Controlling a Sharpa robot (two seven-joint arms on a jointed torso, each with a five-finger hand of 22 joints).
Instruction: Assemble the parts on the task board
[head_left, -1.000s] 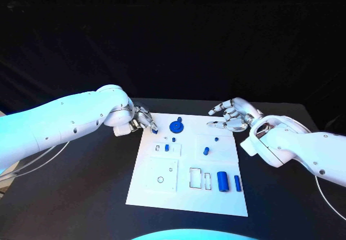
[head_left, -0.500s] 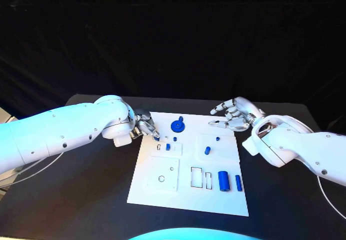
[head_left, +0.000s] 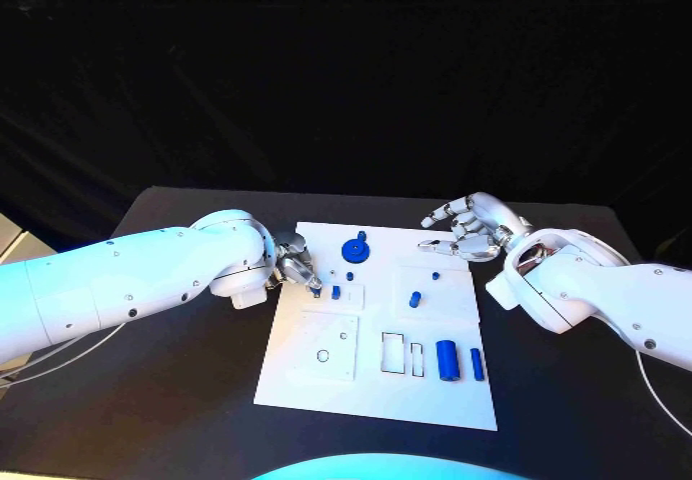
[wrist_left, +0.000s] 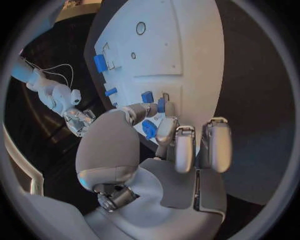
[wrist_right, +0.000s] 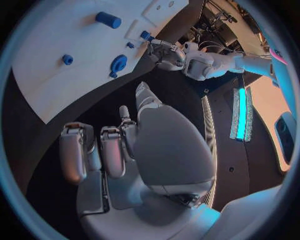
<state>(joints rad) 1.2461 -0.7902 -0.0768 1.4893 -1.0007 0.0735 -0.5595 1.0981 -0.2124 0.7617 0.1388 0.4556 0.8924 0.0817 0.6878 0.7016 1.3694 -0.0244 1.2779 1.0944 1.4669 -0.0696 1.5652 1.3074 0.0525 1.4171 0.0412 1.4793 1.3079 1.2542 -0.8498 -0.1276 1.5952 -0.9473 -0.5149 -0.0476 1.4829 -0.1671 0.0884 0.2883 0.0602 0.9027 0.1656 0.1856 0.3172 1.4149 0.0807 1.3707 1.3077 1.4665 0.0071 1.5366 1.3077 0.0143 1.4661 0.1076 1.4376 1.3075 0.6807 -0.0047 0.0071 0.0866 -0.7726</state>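
The white task board (head_left: 433, 395) lies mid-table. My left hand (head_left: 296, 267) hovers over the board's left edge, and its fingertips (head_left: 313, 284) are beside a small blue part (head_left: 335, 293) standing in a plate. In the left wrist view the thumb and a finger pinch a small blue piece (wrist_left: 160, 105) just above the board (wrist_left: 181, 45). A blue gear-like part (head_left: 353, 251) stands close behind that hand. My right hand (head_left: 464, 232) hangs off the board's far right corner with its fingers loosely bent and apart, holding nothing.
More blue parts lie on the board: a short one (head_left: 414, 298), a thick cylinder (head_left: 446, 362) and a slim bar (head_left: 477, 365) near the front right. Open recesses (head_left: 392, 355) sit beside them. Black table (head_left: 159, 400) surrounds the board.
My left hand has moved toward me along the board's left edge, carrying the small blue piece from beside the gear to the small plate. The right hand has stayed still.
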